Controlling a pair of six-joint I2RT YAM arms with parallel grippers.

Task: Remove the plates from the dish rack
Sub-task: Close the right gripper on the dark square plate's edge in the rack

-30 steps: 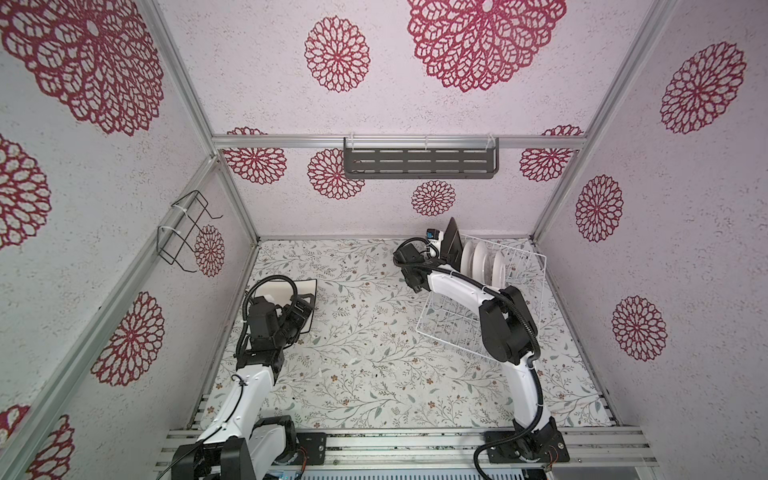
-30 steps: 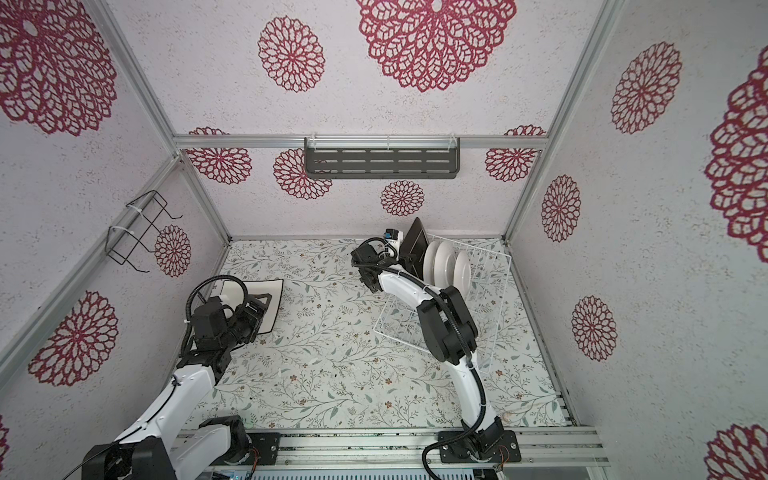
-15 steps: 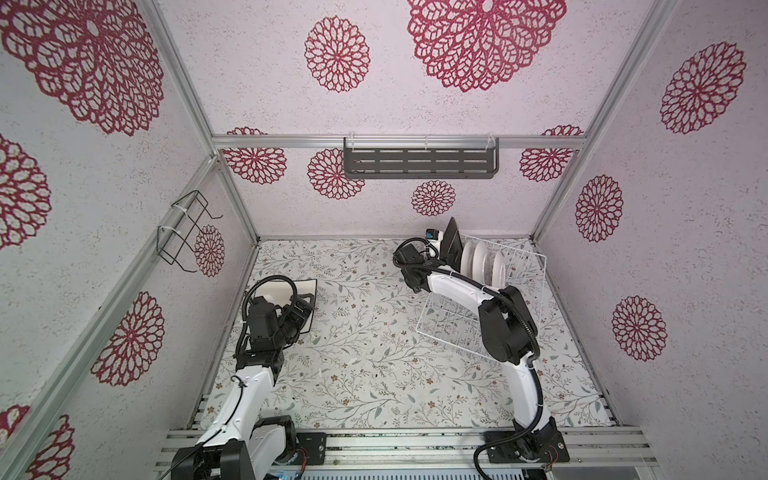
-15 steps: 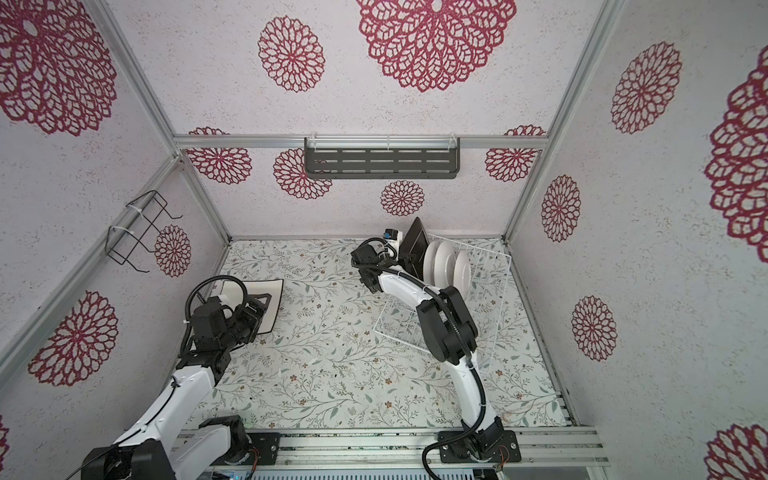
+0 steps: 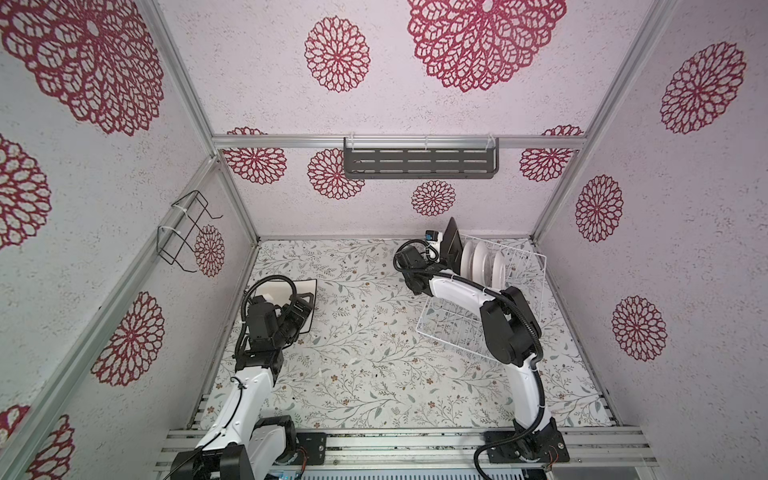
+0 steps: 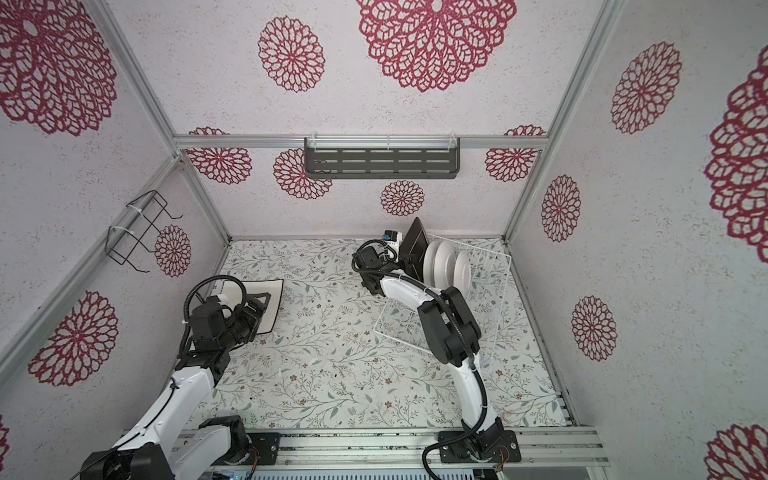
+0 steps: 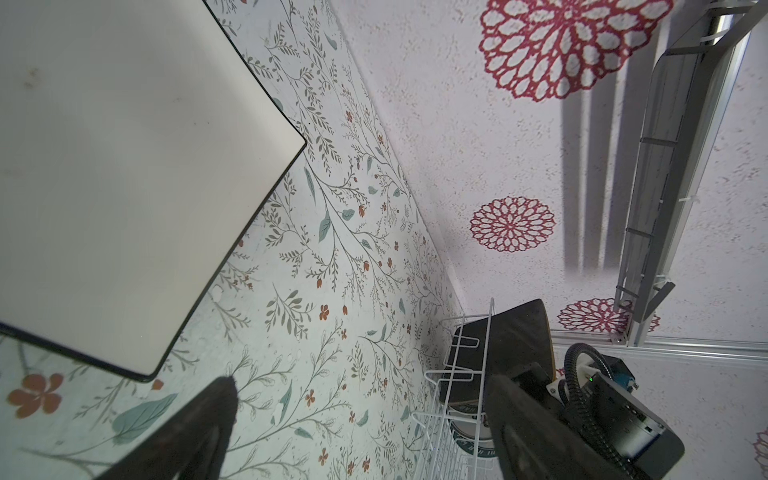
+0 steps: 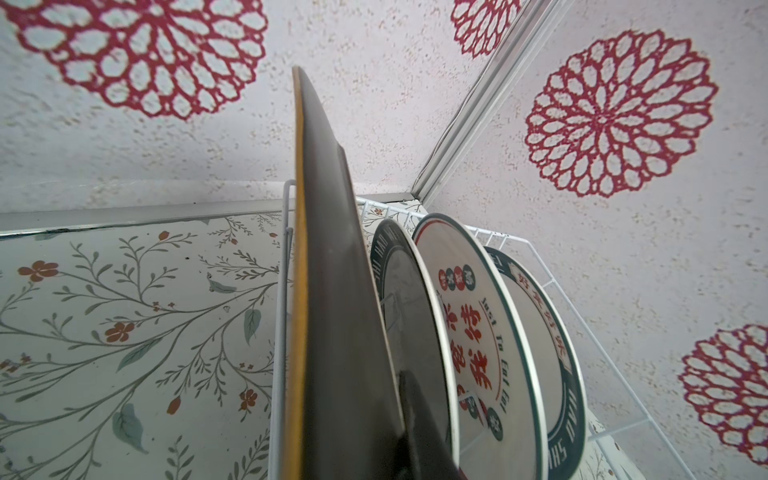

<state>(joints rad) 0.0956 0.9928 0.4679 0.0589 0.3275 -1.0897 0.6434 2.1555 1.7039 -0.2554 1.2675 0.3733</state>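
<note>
The black plate stands on edge at the end of the rack nearest the table's middle. It is outermost in the row, which is likely why we take it first. Three round plates stand in the tines just behind it. Our right gripper pinches its lower part, one finger flat on its face, a hold that should keep it upright. The white plate lies flat on the table, well apart from the rack. Our left gripper hangs by its corner, jaws spread, holding nothing.
</note>
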